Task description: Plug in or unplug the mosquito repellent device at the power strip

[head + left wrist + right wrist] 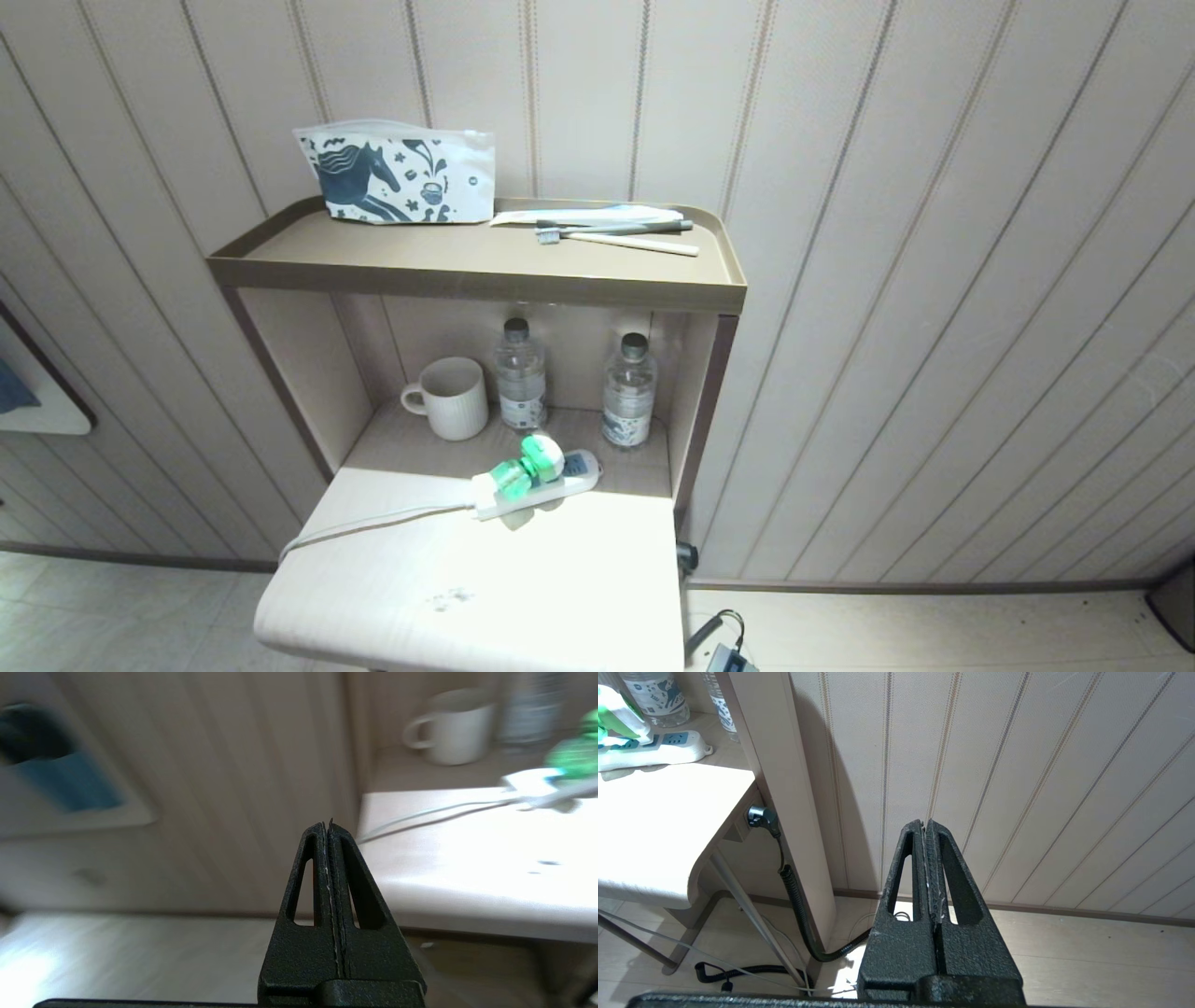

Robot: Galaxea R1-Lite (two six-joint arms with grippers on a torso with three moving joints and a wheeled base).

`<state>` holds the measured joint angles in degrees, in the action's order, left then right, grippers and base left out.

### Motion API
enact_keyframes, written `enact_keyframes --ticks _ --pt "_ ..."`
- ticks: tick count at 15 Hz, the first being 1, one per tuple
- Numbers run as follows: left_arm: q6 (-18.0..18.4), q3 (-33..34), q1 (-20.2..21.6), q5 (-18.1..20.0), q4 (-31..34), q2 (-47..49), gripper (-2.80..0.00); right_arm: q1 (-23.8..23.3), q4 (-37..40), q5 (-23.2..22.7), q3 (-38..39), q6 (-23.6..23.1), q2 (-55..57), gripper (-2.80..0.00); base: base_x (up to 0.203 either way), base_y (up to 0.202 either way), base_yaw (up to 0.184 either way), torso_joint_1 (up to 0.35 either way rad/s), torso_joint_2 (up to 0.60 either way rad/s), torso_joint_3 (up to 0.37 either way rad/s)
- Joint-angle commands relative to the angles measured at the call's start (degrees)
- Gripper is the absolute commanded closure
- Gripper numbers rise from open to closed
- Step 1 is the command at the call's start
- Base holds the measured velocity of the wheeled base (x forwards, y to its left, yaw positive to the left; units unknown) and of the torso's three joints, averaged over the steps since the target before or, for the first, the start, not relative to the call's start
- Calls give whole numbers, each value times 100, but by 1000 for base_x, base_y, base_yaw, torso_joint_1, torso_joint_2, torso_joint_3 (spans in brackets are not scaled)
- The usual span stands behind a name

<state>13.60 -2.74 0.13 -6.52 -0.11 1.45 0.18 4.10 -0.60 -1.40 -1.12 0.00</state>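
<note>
Black left gripper (330, 826) and right gripper (926, 826) are seen pressed together, empty; translucent green mosquito repellent device (528, 465) is seated on the long white power strip (546, 490), far on the pale tabletop (485, 579), near a white mug (452, 399).

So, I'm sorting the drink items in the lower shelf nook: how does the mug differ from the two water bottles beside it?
The mug is opaque, cream and ribbed; the water bottles are clear with printed labels. The mug is squat and open-topped with a side handle, while the bottles are taller, narrow and capped. The mug stands leftmost, the bottles to its right. All three stand upright at the back of the nook, behind the power strip.
</note>
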Motion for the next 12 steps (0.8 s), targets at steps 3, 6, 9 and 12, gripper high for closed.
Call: enact_keyframes --ticks 3,6,9,12 --pt "-928 274 4 845 20 -145 0 -1 3 -2 0 -2 0 0 0 0 0 0 0 0" --pt "-1255 274 4 670 -24 -127 0 -1 3 -2 0 -2 0 0 0 0 0 0 0 0" --pt "-1246 274 4 670 -24 -136 0 -1 3 -2 0 -2 0 0 0 0 0 0 0 0" --pt "-1237 274 4 670 -24 -127 0 0 3 -2 0 -2 0 0 0 0 0 0 0 0"
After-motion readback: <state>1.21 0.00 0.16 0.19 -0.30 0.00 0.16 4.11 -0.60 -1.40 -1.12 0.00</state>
